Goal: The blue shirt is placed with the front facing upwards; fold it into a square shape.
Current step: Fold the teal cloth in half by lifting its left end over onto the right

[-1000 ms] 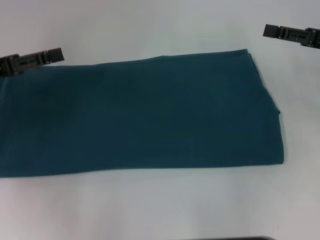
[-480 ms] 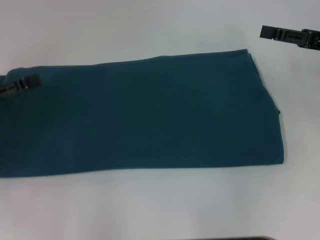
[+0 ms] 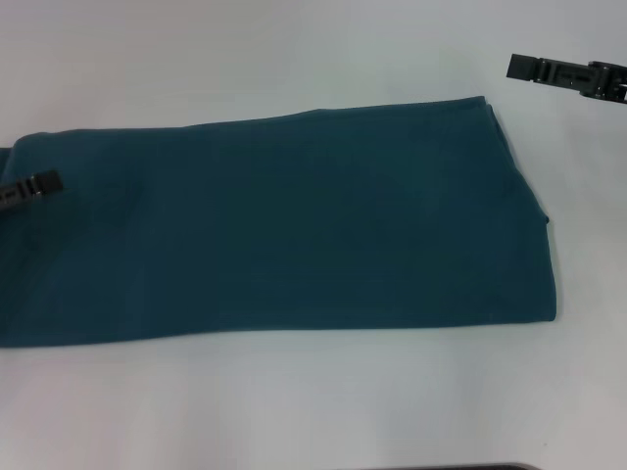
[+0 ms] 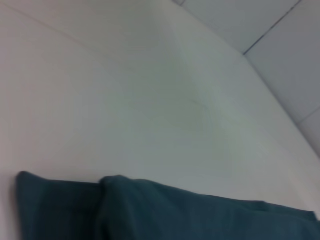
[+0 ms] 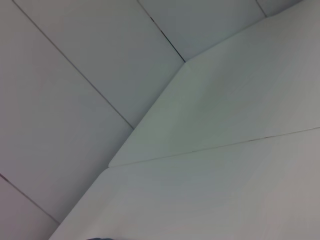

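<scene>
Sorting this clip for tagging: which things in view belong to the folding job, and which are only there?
Part of the job:
- blue shirt, folded into a long band, no lettering showing
- left claw, over the shirt's left end
- right claw, off the shirt past its far right corner

Just there:
- white table
- dark strip at the near edge

White table (image 3: 294, 59) beside pale tiled floor (image 5: 60, 75)

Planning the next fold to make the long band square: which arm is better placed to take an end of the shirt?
Likely left: the left gripper is over the blue shirt at its left end; the right gripper hangs beyond the far right corner.
</scene>
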`<state>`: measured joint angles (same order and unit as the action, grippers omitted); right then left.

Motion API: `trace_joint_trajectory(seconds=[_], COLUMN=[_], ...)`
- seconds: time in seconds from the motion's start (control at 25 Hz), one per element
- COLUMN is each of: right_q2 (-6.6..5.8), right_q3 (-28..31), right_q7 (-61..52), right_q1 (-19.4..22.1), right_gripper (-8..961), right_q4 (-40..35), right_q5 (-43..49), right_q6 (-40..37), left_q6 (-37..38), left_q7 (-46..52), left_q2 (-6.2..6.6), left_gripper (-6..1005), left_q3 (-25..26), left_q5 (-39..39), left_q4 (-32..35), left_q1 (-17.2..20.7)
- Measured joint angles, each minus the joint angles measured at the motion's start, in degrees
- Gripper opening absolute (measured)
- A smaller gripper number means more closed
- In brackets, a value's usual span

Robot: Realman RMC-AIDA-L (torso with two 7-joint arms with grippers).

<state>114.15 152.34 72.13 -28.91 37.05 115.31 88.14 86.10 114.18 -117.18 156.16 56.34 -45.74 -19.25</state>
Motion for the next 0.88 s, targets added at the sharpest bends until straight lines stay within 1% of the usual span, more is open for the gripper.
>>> trace_joint_trajectory(seconds=[0.28, 0.64, 0.88], right_q2=[0.02, 0.08, 0.10], right_q3=[0.1, 0.1, 0.1], right_q7=[0.0, -0.1, -0.1], right_q1=[0.1, 0.0, 0.0], right_gripper=[718, 718, 717], right_q4=[-0.3, -0.4, -0.4], right_q5=[-0.4, -0.6, -0.6], right_q6=[0.3, 0.4, 0.4], left_q6=[-5.1, -7.6, -9.1], left_q7=[0.1, -0.1, -0.2], left_q2=[-0.57, -0.79, -0.87], left_gripper=[874, 875, 875], left_q3=[-0.4, -0.7, -2.4], left_q5=[-1.7, -1.7, -1.8], left_q4=[0.2, 1.2, 2.2], left_q1=[-0.3, 0.0, -0.2])
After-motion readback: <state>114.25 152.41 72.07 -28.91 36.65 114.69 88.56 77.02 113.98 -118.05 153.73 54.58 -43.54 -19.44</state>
